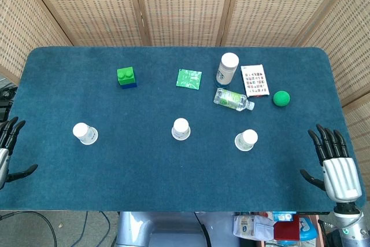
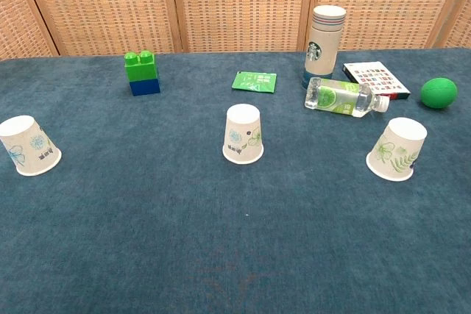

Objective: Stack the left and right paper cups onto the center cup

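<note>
Three white paper cups stand upside down in a row on the blue table. The left cup [image 1: 85,133] [image 2: 29,145], the center cup [image 1: 181,129] [image 2: 243,134] and the right cup [image 1: 247,140] [image 2: 398,148] are well apart from one another. My left hand [image 1: 7,148] hangs at the table's left edge, fingers spread and empty, far from the left cup. My right hand [image 1: 335,166] sits at the right front corner, fingers spread, holding nothing. Neither hand shows in the chest view.
Behind the cups lie a green and blue brick stack [image 1: 126,77], a green packet [image 1: 189,78], an upright white tumbler [image 1: 228,69], a water bottle on its side [image 1: 232,99], a card box [image 1: 255,80] and a green ball [image 1: 281,98]. Wicker screens stand behind the table.
</note>
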You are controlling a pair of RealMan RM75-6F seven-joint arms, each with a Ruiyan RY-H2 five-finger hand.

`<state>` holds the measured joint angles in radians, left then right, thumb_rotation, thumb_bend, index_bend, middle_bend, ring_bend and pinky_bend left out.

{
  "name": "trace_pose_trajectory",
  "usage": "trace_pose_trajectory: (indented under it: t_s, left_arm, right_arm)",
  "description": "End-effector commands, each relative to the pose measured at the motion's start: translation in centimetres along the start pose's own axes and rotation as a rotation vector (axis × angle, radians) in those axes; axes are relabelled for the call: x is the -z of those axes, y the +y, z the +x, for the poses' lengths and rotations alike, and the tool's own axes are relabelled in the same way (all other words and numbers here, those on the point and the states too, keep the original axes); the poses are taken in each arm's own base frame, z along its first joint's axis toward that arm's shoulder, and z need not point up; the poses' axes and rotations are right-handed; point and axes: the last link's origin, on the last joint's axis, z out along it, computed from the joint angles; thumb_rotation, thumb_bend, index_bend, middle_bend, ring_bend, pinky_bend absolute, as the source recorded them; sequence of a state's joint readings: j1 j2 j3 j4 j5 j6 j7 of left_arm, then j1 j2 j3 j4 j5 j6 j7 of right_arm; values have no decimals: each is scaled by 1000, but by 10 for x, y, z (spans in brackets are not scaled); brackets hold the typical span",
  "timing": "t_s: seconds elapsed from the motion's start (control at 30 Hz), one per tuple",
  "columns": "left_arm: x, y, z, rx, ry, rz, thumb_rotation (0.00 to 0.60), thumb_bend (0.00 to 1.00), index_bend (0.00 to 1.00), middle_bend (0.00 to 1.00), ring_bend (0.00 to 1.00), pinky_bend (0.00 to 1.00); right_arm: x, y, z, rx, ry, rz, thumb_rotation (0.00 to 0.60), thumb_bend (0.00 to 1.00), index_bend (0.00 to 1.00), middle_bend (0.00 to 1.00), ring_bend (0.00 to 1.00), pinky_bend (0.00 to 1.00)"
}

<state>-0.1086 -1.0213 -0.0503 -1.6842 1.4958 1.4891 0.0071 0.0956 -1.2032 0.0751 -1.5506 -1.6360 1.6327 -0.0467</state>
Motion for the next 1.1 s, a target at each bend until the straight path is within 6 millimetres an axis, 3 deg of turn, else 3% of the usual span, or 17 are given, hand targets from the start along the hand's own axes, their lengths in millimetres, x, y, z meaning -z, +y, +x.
trace_pose_trajectory:
  t_s: [0.03, 0.27, 0.43, 0.5, 0.67, 0.83, 1.1]
  left_arm:
    - [0, 0, -1, -3, -3, 2, 600, 133, 0, 0, 0, 0]
    - [-1, 0, -1, -1, -10, 1, 600, 133, 0, 0, 0, 0]
    - [-1, 1, 0, -1, -10, -3, 600, 133, 0, 0, 0, 0]
    - [-3, -1, 1, 2, -7, 8, 600, 133, 0, 0, 0, 0]
    - [-7, -5, 0, 7, -16, 31, 600, 133, 0, 0, 0, 0]
    - [-10, -8, -1, 11, -21, 47, 600, 132, 0, 0, 0, 0]
    - [-14, -10, -5, 7, -47, 61, 600, 133, 0, 0, 0, 0]
  right_arm:
    - [0, -1, -1, 11, -7, 3, 600, 0, 17, 0, 0, 0]
    - [-16, -17, -7, -21, -69, 82, 600, 0, 22, 0, 0, 0]
    - [-54, -34, -19, -40, -173, 141, 600, 0, 50, 8, 0, 0]
    - [-82, -50, -33, -121, -295, 152, 600, 0, 67, 29, 0, 0]
    - [-114, -67, -51, -233, -464, 106, 600, 0, 85, 90, 3, 0]
    - [-128, -78, -66, -195, -471, 103, 600, 0, 148, 203, 144, 79]
    - [-140, -80, -89, -156, -509, 70, 600, 85, 220, 300, 221, 145]
